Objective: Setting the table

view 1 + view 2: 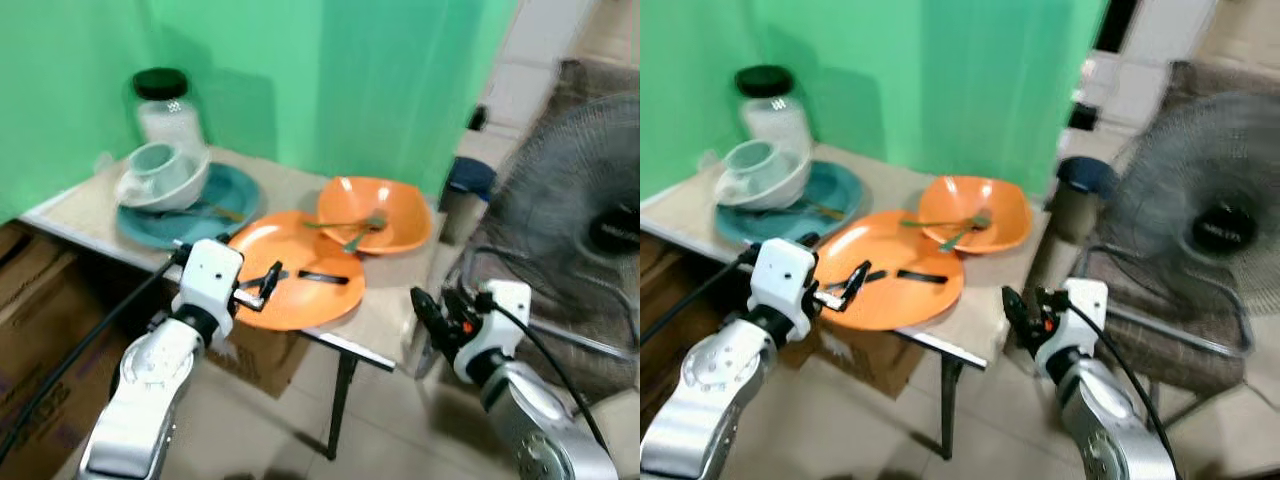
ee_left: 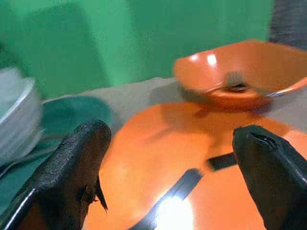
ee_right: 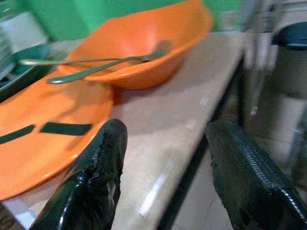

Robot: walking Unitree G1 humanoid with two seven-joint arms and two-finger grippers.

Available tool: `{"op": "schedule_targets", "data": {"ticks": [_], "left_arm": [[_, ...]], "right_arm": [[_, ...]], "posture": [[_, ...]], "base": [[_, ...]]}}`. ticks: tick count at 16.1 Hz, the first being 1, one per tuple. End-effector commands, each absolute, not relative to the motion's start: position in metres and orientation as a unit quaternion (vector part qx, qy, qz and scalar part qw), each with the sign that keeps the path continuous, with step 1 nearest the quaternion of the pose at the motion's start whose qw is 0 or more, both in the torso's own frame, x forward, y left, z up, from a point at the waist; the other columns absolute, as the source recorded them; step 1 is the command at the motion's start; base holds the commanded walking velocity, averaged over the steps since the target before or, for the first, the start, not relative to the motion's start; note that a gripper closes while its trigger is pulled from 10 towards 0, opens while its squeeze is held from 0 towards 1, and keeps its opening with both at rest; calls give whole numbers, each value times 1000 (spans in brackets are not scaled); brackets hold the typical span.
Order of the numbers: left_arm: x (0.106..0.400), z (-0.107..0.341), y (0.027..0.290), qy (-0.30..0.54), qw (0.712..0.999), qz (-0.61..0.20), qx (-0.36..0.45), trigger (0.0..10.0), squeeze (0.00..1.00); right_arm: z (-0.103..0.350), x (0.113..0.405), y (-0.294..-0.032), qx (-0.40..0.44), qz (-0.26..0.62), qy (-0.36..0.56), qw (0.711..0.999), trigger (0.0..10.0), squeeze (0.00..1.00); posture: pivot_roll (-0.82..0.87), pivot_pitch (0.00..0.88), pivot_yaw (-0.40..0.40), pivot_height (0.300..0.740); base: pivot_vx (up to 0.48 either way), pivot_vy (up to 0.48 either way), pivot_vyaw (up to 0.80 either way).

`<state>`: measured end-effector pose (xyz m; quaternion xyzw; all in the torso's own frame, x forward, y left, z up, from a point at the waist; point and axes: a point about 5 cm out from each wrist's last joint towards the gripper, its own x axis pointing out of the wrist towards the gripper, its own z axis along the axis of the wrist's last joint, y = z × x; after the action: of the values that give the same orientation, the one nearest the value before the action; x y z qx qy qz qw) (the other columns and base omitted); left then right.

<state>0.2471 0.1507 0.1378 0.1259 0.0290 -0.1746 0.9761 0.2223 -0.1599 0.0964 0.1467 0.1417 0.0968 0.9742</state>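
An orange plate (image 1: 300,275) with two black strips (image 1: 322,277) on it lies at the table's near edge. Behind it stands an orange bowl (image 1: 375,213) holding a fork and a spoon (image 3: 96,67). My left gripper (image 1: 262,285) hovers open over the plate's near-left rim, and its fingers (image 2: 72,177) frame the plate in the left wrist view. My right gripper (image 1: 430,310) is open, off the table's right corner and a little above its top. At the left, a teal plate (image 1: 225,195) carries a white bowl (image 1: 165,180) with a cup inside.
A jar with a black lid (image 1: 165,105) stands at the back left by the green backdrop. Cardboard boxes (image 1: 40,300) sit under the table. A floor fan (image 1: 590,230) and a dark bin (image 1: 465,190) stand to the right.
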Motion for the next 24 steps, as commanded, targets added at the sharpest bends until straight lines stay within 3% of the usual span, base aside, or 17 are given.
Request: {"op": "schedule_targets", "data": {"ticks": [1,9,16,24], "left_arm": [[247,141,149,22,976,-176,125,10000,0],[246,143,154,21,980,-150,126,10000,0],[250,146,154,12,985,-108,132,10000,0],[240,135,161,40,989,-90,110,10000,0]], "right_arm": [[103,222,-163,144,86,122,978,10000,0],[101,224,-160,129,84,124,980,10000,0],[101,230,-161,109,101,118,982,10000,0],[103,237,-172,79,97,112,986,10000,0]], "posture": [[65,0,-35,740],[76,0,-37,740],[87,0,-43,740],[88,0,-61,740]], "base": [[0,446,-788],[0,367,-169],[0,-480,0],[0,0,0]]}}
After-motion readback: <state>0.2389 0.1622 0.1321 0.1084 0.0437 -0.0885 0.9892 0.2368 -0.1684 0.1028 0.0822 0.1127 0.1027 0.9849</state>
